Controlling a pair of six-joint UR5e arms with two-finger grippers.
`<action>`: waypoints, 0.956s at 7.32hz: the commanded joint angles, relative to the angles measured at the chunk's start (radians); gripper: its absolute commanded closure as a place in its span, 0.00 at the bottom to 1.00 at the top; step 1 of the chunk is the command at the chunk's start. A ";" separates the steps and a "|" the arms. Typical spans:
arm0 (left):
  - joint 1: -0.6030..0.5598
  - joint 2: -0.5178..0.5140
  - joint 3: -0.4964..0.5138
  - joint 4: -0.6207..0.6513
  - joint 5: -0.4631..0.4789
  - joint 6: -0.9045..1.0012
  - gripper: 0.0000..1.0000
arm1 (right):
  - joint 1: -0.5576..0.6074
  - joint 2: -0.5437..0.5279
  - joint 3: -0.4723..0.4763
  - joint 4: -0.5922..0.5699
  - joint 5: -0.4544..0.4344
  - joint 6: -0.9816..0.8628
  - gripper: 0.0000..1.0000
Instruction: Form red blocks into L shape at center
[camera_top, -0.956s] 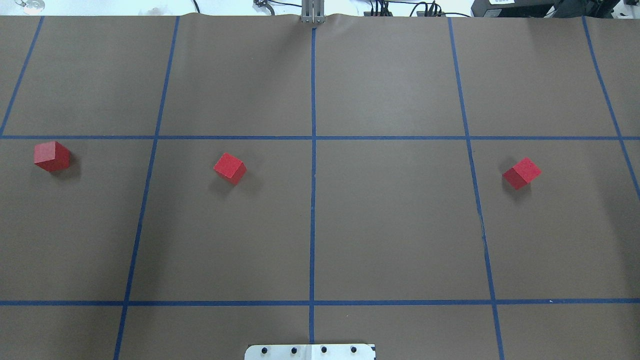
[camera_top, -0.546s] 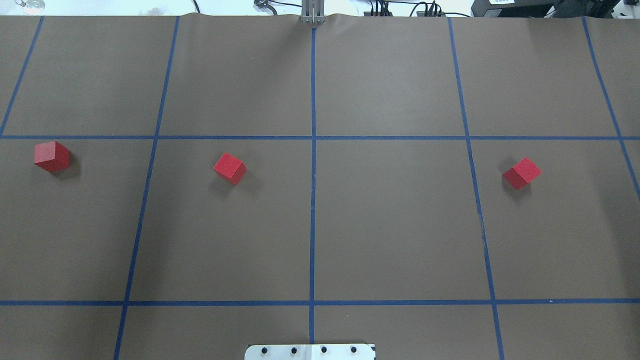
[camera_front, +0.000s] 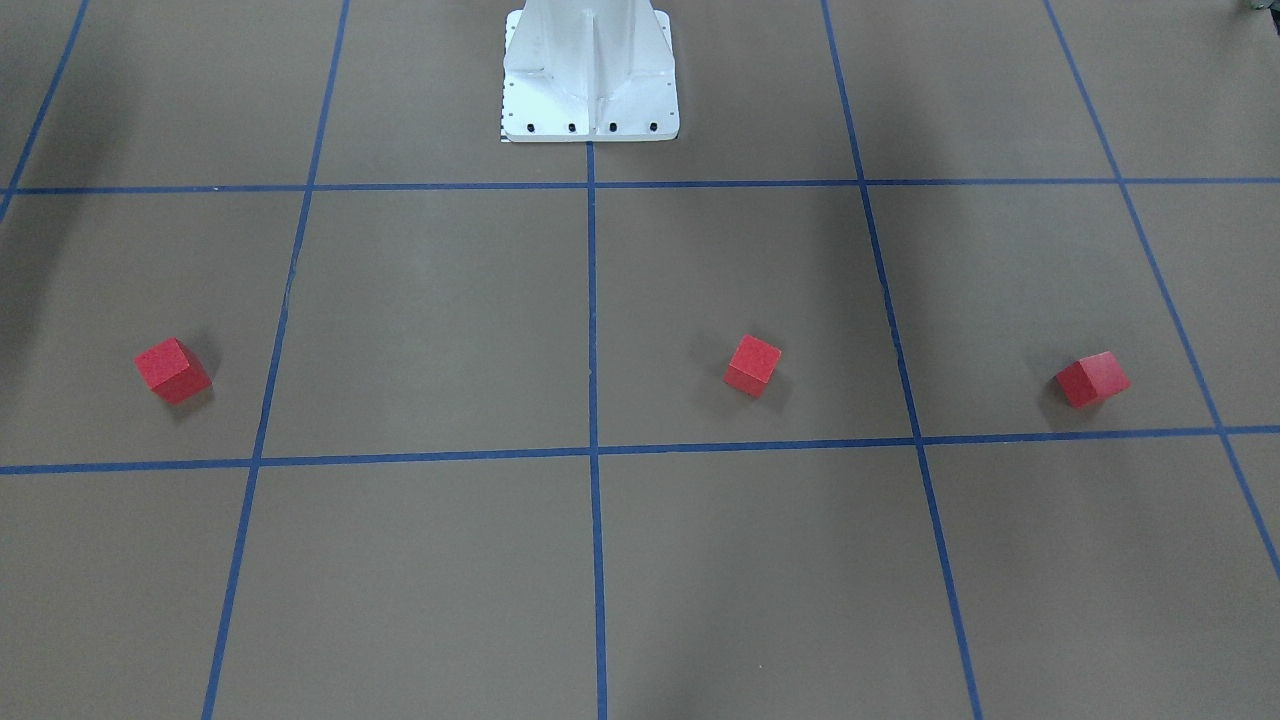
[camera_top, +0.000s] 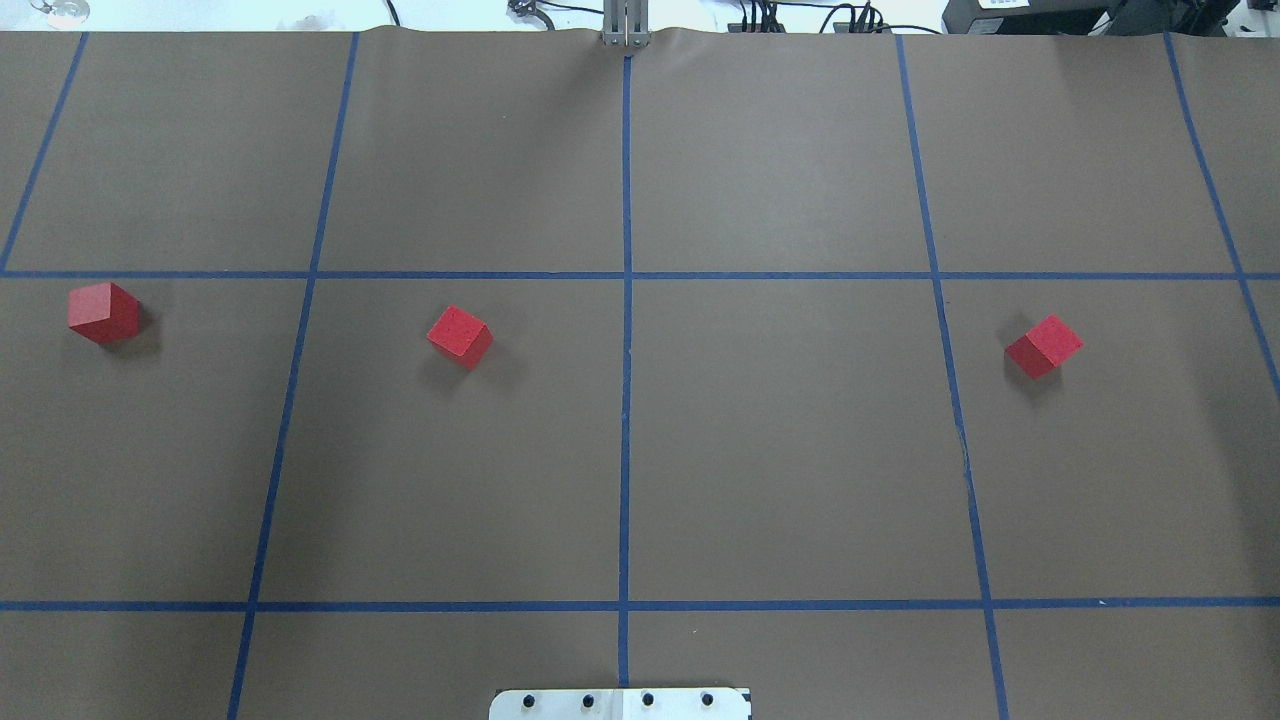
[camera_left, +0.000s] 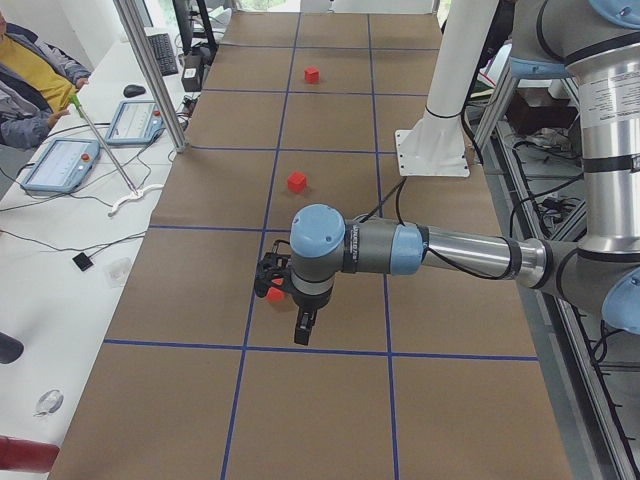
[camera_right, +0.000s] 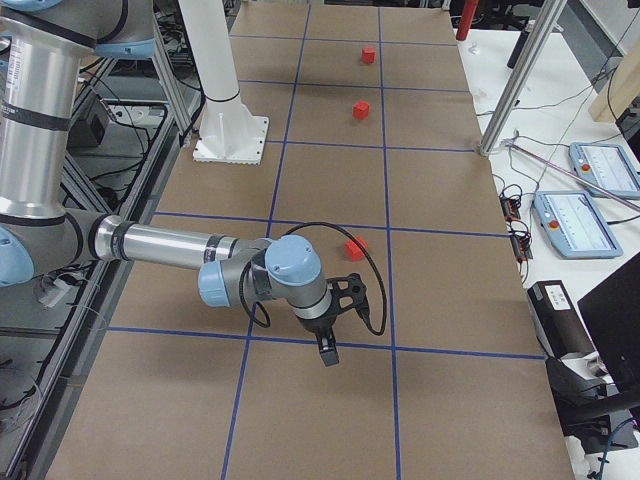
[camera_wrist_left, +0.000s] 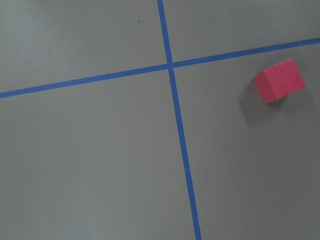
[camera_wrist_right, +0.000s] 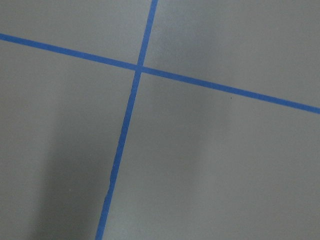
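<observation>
Three red blocks lie apart on the brown gridded table: the left block (camera_top: 103, 313), the middle block (camera_top: 460, 336) and the right block (camera_top: 1044, 346). The center (camera_top: 627, 430) around the middle lengthwise line is bare. In the front-facing view they are at the right (camera_front: 1092, 379), middle (camera_front: 752, 365) and left (camera_front: 173, 370). My left gripper (camera_left: 300, 325) hangs off the outer side of the left block (camera_left: 274, 295), which also shows in the left wrist view (camera_wrist_left: 279, 80). My right gripper (camera_right: 332, 340) hangs just short of the right block (camera_right: 355, 248). Both grippers are open.
The white robot base (camera_top: 620, 703) stands at the near table edge. Metal posts (camera_left: 150, 70) and control tablets (camera_right: 580, 220) stand along the operators' side. A person (camera_left: 30, 60) sits past the table there.
</observation>
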 joint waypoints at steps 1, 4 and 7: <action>-0.003 -0.056 0.024 -0.168 0.034 -0.003 0.00 | 0.001 0.022 -0.001 0.059 0.043 0.046 0.01; -0.003 -0.079 0.020 -0.207 0.025 0.002 0.00 | -0.028 0.045 0.002 0.135 0.124 0.088 0.01; 0.008 -0.067 0.063 -0.310 0.025 0.003 0.00 | -0.216 0.143 0.008 0.182 0.162 0.271 0.01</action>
